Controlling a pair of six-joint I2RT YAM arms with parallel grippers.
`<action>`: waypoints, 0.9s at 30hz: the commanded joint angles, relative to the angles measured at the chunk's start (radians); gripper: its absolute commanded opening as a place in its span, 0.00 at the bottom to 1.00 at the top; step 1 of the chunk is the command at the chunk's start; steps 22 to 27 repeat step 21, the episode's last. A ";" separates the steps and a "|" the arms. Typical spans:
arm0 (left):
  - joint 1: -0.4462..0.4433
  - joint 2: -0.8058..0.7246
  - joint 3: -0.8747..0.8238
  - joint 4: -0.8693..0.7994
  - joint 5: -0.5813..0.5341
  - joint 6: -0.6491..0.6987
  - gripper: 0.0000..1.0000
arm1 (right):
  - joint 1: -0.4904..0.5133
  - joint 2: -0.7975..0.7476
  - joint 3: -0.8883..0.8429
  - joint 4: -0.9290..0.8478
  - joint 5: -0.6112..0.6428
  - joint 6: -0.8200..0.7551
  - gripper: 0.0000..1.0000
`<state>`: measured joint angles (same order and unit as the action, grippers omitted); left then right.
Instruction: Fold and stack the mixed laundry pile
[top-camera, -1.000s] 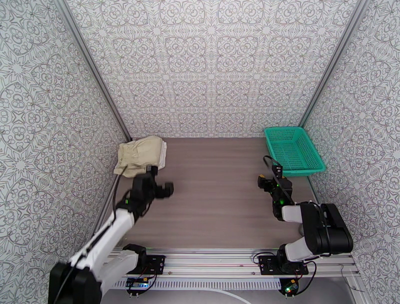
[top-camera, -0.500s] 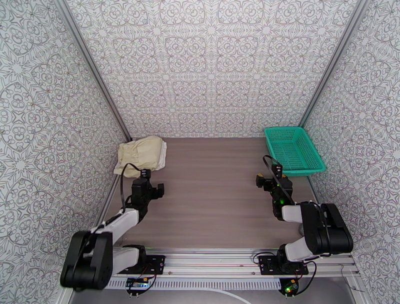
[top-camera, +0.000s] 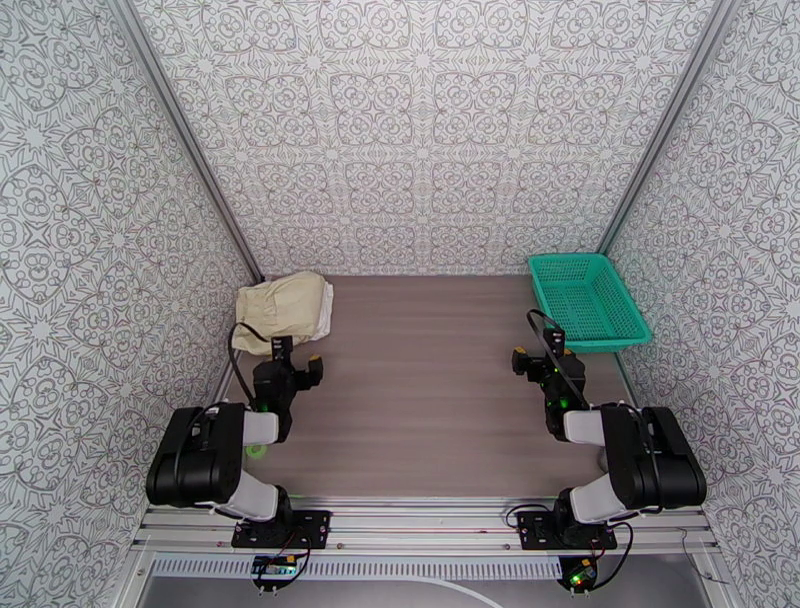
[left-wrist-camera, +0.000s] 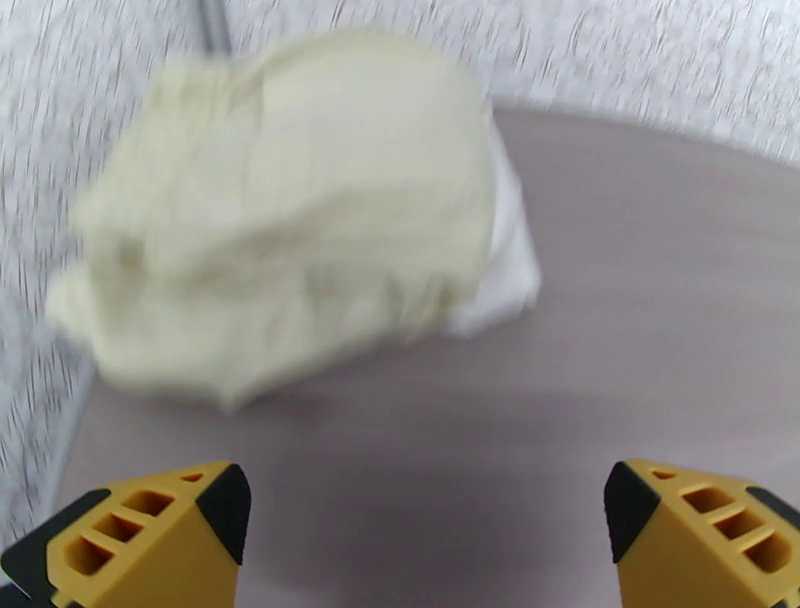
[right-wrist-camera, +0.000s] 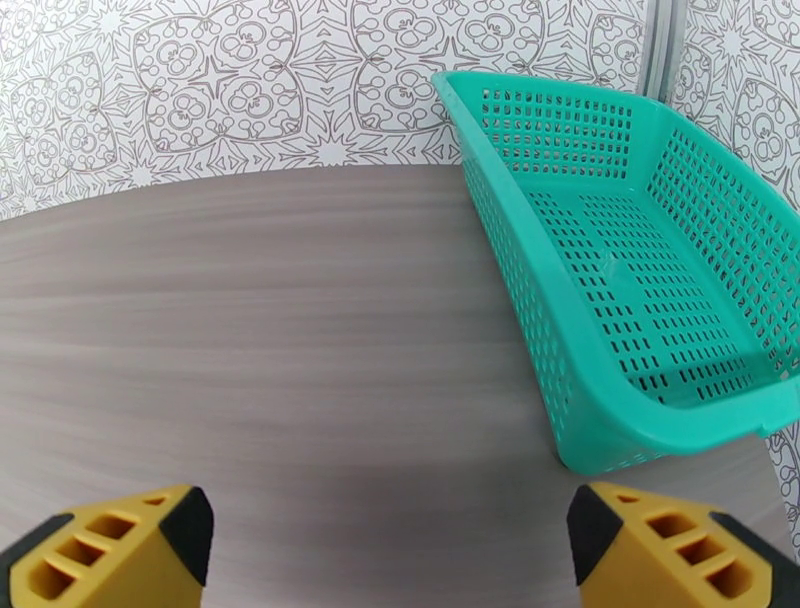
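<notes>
Two garments, the beige shorts (top-camera: 275, 305) atop the white T-shirt (top-camera: 326, 312), lie stacked in the table's (top-camera: 430, 400) far left corner, well apart from the green mesh basket (top-camera: 590, 305) standing empty at far right, while the left gripper (left-wrist-camera: 420, 505) and right gripper (right-wrist-camera: 390, 520) both gape wide, holding nothing.

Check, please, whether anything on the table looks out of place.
Nothing stands out. The beige shorts lie on the white T-shirt in the far left corner; the green basket sits upright and empty at far right.
</notes>
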<state>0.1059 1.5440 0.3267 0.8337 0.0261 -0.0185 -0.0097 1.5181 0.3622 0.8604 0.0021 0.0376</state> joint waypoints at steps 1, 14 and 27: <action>-0.019 -0.002 0.064 0.038 -0.034 0.005 0.99 | -0.004 -0.004 0.018 0.015 -0.012 0.001 0.99; -0.038 -0.001 0.066 0.036 -0.074 0.017 0.99 | 0.003 0.006 0.043 -0.024 -0.002 -0.008 0.99; -0.029 -0.002 0.066 0.036 -0.056 0.010 0.99 | 0.004 -0.004 0.029 -0.005 -0.005 -0.008 0.99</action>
